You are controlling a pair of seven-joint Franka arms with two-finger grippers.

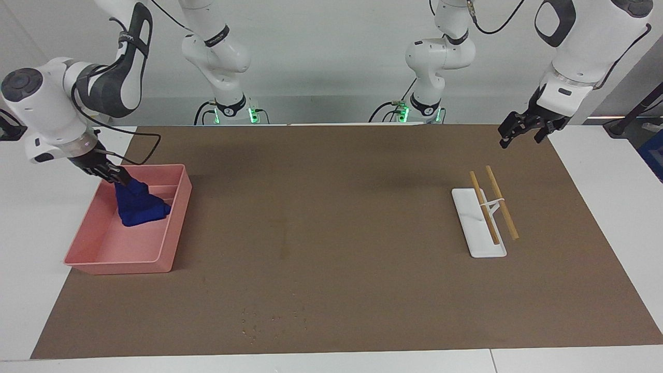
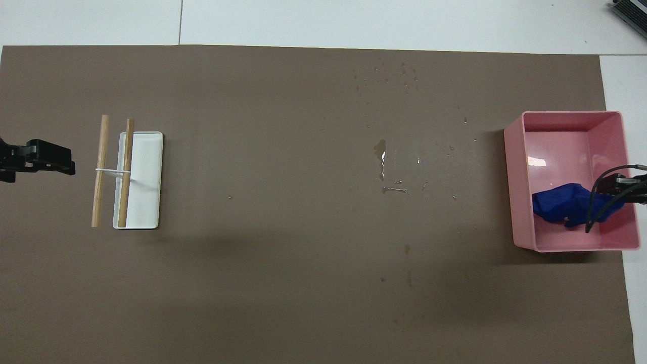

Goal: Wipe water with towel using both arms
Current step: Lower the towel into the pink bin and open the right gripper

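Note:
The blue towel (image 1: 137, 207) is bunched into a lump inside the pink tray (image 1: 171, 238) at the right arm's end of the table. Its top corner rises to my right gripper (image 1: 118, 178), which is shut on it well above the tray's floor. From overhead the towel (image 2: 561, 207) lies in the part of the tray (image 2: 520, 167) nearer to the robots, partly under the right gripper (image 2: 614, 189) and its cable. The water (image 2: 381, 156) is a glossy blotch with a thin streak near the mat's middle. My left gripper (image 1: 518, 135) hangs open over the mat's edge at the left arm's end.
A white rectangular tray (image 1: 479, 238) with two wooden sticks (image 1: 501, 202) tied across it sits toward the left arm's end, close to the left gripper (image 2: 38, 162). Scattered small droplets (image 2: 389, 76) dot the brown mat farther from the robots than the water.

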